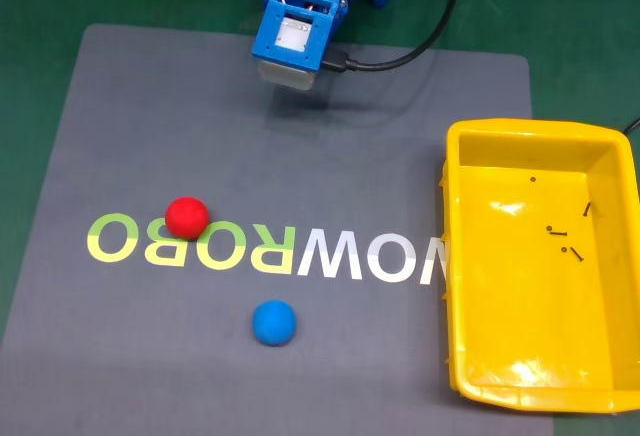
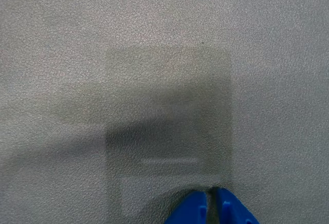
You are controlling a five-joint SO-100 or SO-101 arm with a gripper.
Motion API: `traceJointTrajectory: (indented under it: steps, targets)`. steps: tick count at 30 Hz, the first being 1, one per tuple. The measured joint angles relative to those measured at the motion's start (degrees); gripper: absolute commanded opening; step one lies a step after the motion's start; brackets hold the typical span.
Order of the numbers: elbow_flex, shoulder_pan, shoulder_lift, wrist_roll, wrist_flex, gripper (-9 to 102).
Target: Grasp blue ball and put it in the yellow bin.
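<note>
Wrist view shows the gripper pressed together, empty, over the grey mat.

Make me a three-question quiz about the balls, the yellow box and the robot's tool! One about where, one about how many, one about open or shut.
1. In the fixed view, where is the blue ball?
A. inside the yellow bin
B. on the grey mat, below the red ball
C. in the tool

2. How many balls lie on the grey mat?
A. one
B. two
C. four

3. How do the tool's fingertips stand in the wrist view?
A. almost together, holding nothing
B. wide apart
C. shut on a ball

Answers:
1 B: it sits lower than the red ball, left of the yellow bin.
2 B: one red, one blue.
3 A: the tool shows a thin gap over bare mat.
</note>
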Motion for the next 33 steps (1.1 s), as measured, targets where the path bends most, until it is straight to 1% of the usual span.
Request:
traceJointTrajectory:
  steps: [1, 3, 14, 16, 21, 24, 27, 33]
  targets:
    - [0.0, -0.2, 0.0, 0.0, 0.0, 0]
    - [0.0, -3.8, 0.0, 0.1, 0.4, 0]
    - [0.0, -4.2, 0.0, -0.1, 0.4, 1]
    - [0.0, -4.2, 0.0, -0.1, 0.4, 3]
    - [0.0, -4.2, 0.0, -0.6, 0.3, 24]
    - [0.0, -4.1, 0.0, 0.0, -1.2, 31]
    - [0.0, -5.0, 0.0, 0.0, -4.8, 33]
    - [0.0, -4.8, 0.0, -2.5, -11.5, 33]
